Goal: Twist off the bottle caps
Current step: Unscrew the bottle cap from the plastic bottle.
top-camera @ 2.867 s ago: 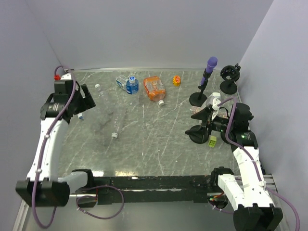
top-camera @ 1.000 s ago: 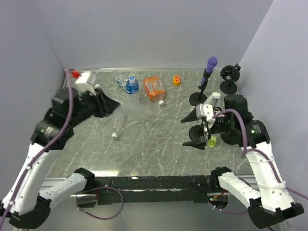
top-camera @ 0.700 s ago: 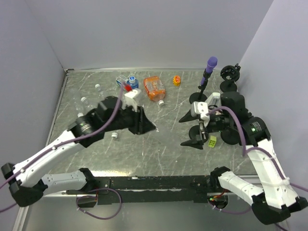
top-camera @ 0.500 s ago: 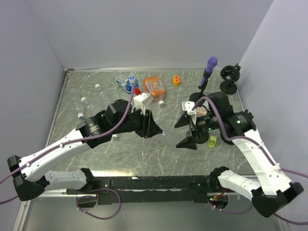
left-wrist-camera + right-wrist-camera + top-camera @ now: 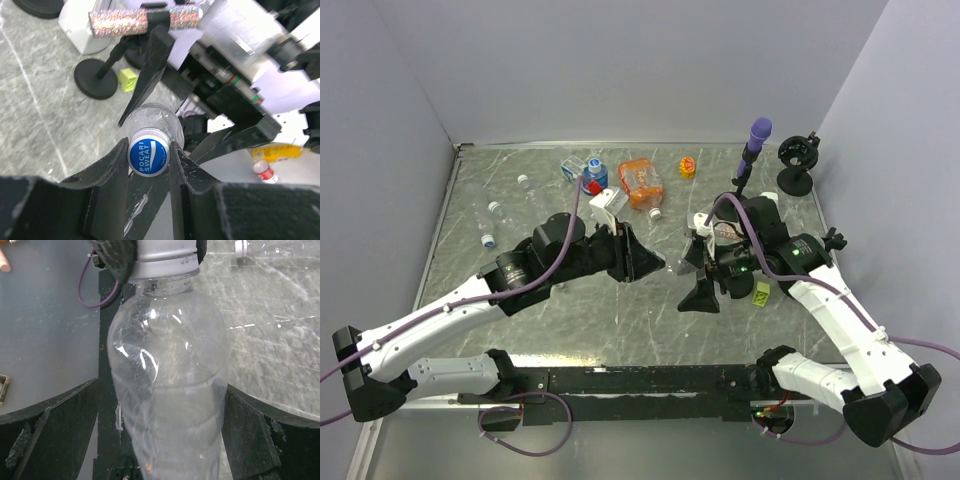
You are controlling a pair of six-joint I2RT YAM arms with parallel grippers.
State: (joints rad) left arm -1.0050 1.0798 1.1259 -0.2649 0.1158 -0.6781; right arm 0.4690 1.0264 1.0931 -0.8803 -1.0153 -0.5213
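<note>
The weak point is my right hand (image 5: 700,272). Its fingers stand spread as wide as they go on either side of the clear bottle (image 5: 167,370), and I cannot tell whether either pad presses the wall. If I twist now, the bottle would likely turn along with the cap and nothing would loosen. The thin wall is another worry: closing hard could buckle it and squirt the bottle out sideways, since it hangs above the desk (image 5: 620,300) with only its cap end held. A grip that lands off the bottle's axis could also lever the cap out of my left hand (image 5: 645,262).

That left hand is closed most of the way. Its two fingers pinch the blue cap (image 5: 148,157) from both sides, the printed top faces the wrist camera, and the bottle runs away from it into the right hand's gap. The cap and bottle are in the air near the purple-topped stand (image 5: 760,131), to its left and on the side nearer my bases. Farther left of the stand, well apart, a white cap (image 5: 558,281) sits on another bottle lying on the desk, not yet unscrewed.
</note>
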